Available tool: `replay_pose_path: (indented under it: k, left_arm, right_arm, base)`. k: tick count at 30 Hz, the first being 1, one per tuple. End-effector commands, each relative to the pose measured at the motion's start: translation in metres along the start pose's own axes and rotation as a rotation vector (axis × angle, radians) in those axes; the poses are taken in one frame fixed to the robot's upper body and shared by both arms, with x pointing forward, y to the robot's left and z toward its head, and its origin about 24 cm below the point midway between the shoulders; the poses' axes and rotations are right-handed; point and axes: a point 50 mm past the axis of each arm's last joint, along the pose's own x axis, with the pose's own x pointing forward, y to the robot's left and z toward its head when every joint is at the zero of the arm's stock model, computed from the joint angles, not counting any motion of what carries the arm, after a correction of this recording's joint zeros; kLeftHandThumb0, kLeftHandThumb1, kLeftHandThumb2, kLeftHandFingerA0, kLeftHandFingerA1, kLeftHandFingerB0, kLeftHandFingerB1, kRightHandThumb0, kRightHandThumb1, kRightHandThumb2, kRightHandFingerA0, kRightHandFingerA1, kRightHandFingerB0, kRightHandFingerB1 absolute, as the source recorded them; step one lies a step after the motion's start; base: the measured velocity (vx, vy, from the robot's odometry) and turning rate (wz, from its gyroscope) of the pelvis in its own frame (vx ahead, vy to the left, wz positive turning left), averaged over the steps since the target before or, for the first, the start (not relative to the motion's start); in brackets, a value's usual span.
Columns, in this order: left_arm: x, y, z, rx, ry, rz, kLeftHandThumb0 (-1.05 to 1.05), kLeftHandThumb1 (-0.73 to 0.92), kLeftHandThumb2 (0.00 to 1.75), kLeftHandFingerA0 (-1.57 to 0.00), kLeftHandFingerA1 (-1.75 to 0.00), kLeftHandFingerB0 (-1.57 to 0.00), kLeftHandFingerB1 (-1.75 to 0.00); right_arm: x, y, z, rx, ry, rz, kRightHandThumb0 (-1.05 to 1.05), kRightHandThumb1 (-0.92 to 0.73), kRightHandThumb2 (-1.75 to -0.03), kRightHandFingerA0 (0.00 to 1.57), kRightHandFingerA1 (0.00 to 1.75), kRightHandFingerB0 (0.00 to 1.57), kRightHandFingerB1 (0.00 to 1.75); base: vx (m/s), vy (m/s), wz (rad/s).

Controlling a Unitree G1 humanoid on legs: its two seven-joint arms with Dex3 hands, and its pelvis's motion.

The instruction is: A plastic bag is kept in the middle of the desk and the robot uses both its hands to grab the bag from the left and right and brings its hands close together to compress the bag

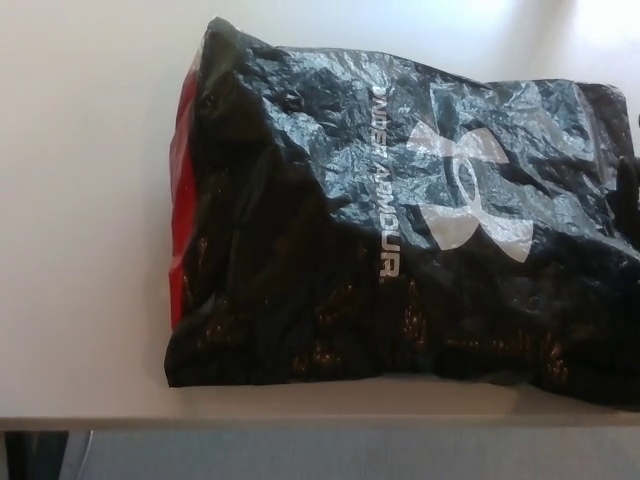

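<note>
1. Head view: a black plastic bag (400, 230) with a white logo and a red left edge lies crumpled on the pale desk (80, 200), near the front edge and running off the picture's right side.
2. Head view: a dark shape at the right border, against the bag, may be the right hand; its grip cannot be told. The left hand is out of sight.
3. Judged step: approach, before any squeeze. Next, both hands must reach opposite sides and press inward.
</note>
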Motion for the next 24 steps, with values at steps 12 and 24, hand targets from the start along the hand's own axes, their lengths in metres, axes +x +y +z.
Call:
replay_pose_path:
  k: [12,24]
  left_arm:
    - [-0.012,-0.06,-0.029,-0.001,0.126,-0.061,-0.61,0.92,0.71,-0.23,-0.39,-0.24,-0.33]
    - [-0.029,-0.118,-0.042,-0.055,0.195,-0.138,-0.57,0.92,0.78,-0.24,-0.39,-0.23,-0.32]
  right_arm:
    - [-0.014,0.058,-0.011,0.057,0.062,0.102,-0.34,-0.58,-1.13,0.0,0.49,0.0,0.47]
    - [-0.031,0.124,0.0,0.106,0.071,0.244,-0.73,-0.92,-0.69,0.2,0.34,0.18,0.28]
  base:
    - [0.0,0.0,0.0]
    - [0.0,0.0,0.0]
